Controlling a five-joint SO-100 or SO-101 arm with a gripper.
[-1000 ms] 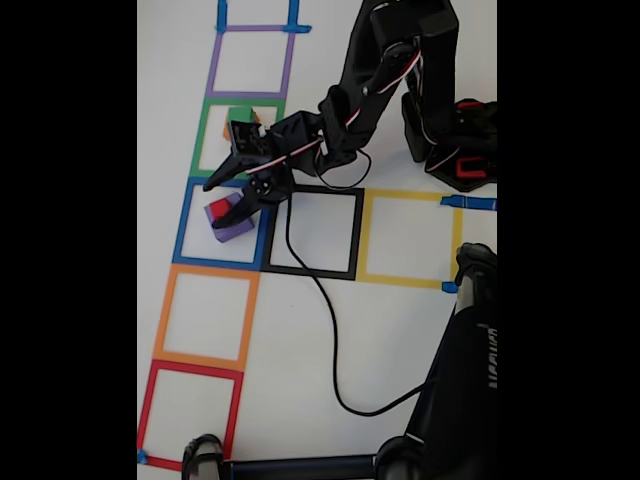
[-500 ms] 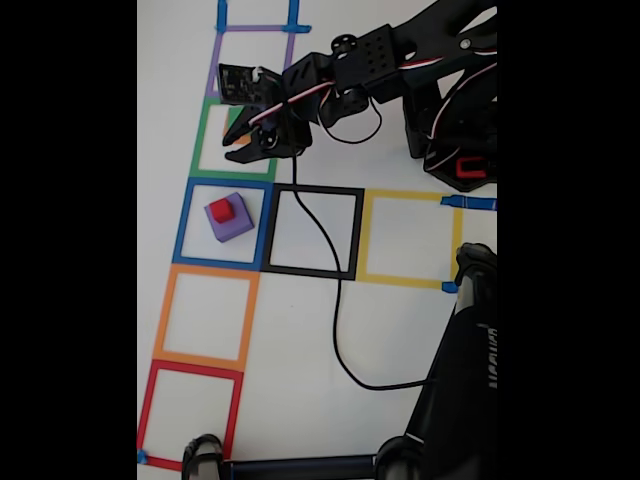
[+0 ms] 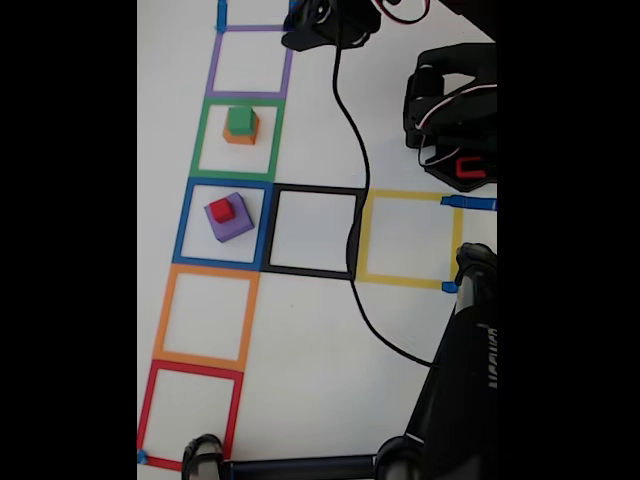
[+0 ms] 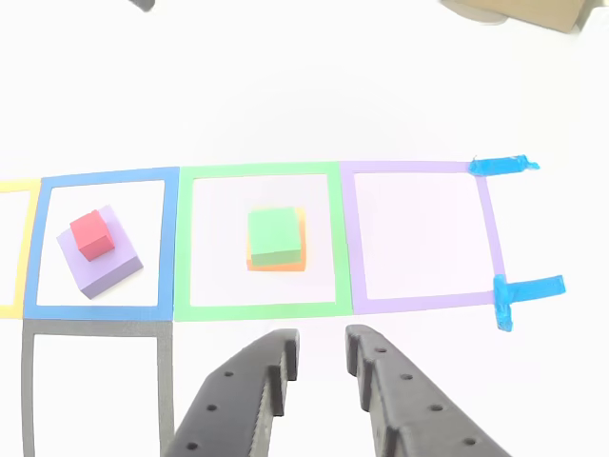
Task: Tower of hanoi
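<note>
My claw (image 4: 319, 354) enters the other view from the bottom edge, its two black fingers (image 4: 249, 386) parted by a narrow gap with nothing between them. It hangs above the white surface (image 4: 285, 86), near the bottom edge of the green tape square (image 4: 259, 238), touching no cube.

In that view the green cube (image 4: 274, 236) sits on top of the orange cube (image 4: 277, 264), whose edge peeks out along the right and bottom of the green one. The pair stands inside the green tape square. To its left, inside the blue tape square (image 4: 103, 244), the red cube (image 4: 92, 235) rests on the purple cube (image 4: 101, 266), toward that cube's far left corner. To the right of the green square lies the purple tape square (image 4: 417, 235), with two blue tape strips (image 4: 504, 166) at its right corners. A black tape square (image 4: 95, 381) borders the blue one on the near side.

In the fixed view the same two stacks stand in a column of squares: the green cube (image 3: 240, 120) on the orange cube (image 3: 240, 136) in the green outline, and below it the red cube (image 3: 221, 209) on the purple cube (image 3: 232, 221) in the blue outline. The two stacks are apart, each in its own square. A black cable (image 3: 352, 200) runs down across the surface from my arm (image 3: 325, 25) at the top edge, passing over the black square's right side.
</note>
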